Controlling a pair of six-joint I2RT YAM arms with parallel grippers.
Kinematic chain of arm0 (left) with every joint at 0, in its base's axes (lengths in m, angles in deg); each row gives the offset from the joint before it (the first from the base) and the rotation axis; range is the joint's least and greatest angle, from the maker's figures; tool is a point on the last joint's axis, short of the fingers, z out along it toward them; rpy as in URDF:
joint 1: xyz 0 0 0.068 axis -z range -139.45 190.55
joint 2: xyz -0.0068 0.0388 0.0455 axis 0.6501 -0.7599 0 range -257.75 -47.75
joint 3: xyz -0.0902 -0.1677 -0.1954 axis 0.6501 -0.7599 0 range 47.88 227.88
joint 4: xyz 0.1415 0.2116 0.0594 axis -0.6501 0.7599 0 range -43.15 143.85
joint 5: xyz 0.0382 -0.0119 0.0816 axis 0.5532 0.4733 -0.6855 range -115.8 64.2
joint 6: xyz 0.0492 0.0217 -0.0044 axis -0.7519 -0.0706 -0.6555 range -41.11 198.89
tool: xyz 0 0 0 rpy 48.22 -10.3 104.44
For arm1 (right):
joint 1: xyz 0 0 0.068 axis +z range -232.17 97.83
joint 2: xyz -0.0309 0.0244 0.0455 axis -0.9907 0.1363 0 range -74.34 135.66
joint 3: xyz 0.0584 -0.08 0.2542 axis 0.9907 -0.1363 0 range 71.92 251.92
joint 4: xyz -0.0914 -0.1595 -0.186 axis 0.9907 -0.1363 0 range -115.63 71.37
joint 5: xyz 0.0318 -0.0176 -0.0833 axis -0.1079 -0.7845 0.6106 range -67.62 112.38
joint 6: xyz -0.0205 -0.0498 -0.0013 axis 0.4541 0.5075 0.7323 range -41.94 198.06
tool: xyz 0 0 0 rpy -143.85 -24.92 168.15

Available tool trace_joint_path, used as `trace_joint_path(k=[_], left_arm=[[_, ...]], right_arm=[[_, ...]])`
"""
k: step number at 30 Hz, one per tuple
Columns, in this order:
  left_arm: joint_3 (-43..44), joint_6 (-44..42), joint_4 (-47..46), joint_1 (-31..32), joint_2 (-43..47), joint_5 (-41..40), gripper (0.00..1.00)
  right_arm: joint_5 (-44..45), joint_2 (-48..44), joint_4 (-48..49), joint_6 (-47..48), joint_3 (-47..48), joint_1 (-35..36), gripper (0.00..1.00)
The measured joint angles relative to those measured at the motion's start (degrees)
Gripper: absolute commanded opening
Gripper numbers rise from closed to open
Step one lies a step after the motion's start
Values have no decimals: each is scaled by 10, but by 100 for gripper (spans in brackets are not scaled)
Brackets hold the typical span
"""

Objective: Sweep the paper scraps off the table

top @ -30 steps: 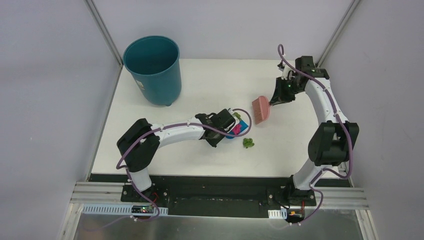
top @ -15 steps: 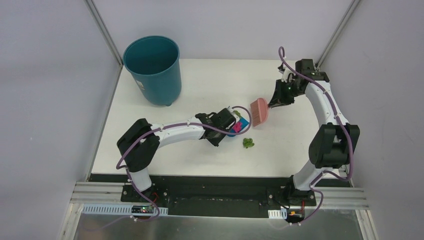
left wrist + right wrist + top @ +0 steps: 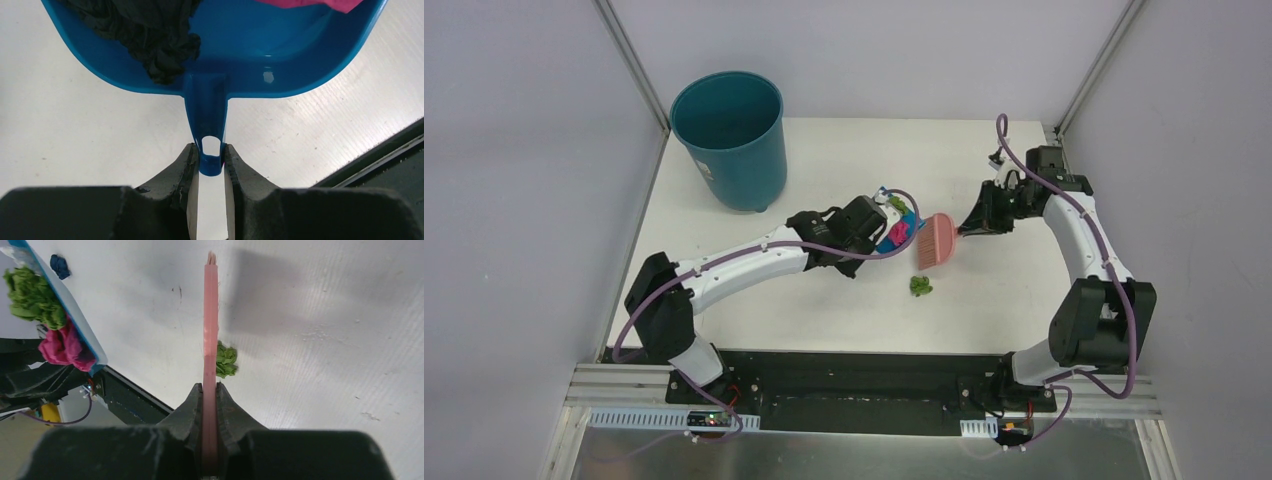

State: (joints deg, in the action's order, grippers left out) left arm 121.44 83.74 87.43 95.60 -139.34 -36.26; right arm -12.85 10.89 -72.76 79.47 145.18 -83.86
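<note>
1. The left gripper (image 3: 876, 240) is closed tight on the thin handle of the blue plastic dustpan (image 3: 894, 232). In the left wrist view, its two black fingers (image 3: 187, 165) press on both sides of the handle tip, right by the little hole in it.
2. The dustpan is held up over the middle of the big flat white table (image 3: 824, 160), with its open side facing right.
3. Some paper scraps are inside the dustpan. There is a black crumpled paper wad (image 3: 150, 40), a magenta paper wad (image 3: 900, 232) and a green paper wad (image 3: 896, 203) at the far end.
4. The right gripper (image 3: 972, 225) is squeezed shut on the handle of the pink plastic brush (image 3: 936, 242). The right wrist view shows the flat handle pinched between its fingers.
5. The brush head is just to the right of the dustpan. I cannot tell if they touch.
6. One crumpled green paper scrap (image 3: 921, 286) lies on the bare table. It is a little nearer than the brush head, and near the dustpan.
7. In the right wrist view, a small dark blue paper wad (image 3: 60, 266) sits on the table beyond the raised dustpan's rim.
8. A teal round bin (image 3: 729, 140) stands upright at the far left corner of the table, well apart from the dustpan.
</note>
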Motion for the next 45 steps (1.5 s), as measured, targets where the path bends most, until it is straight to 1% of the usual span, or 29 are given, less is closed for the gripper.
trace_joint_path(k=[7,14,19,24,27,35,45], left_arm=[[67,-10,87,-23,9,4,0],[154,-10,202,-118,14,14,0],[222,-10,257,-155,19,-3,0],[275,-10,286,-184,19,-11,0],[303,-10,295,-212,19,-7,0],[378,-8,304,-268,9,50,0],[419,6,306,-324,-52,111,0]], right_arm=[[-56,0,30,-20,-37,-3,0],[-79,-1,46,-25,-61,-7,0],[-87,-7,47,-25,-68,-12,0],[-93,-16,50,-25,-68,-14,0],[-94,-16,50,-25,-68,-15,0],[-95,-16,50,-24,-69,-15,0],[-99,-16,50,-24,-71,-15,0]])
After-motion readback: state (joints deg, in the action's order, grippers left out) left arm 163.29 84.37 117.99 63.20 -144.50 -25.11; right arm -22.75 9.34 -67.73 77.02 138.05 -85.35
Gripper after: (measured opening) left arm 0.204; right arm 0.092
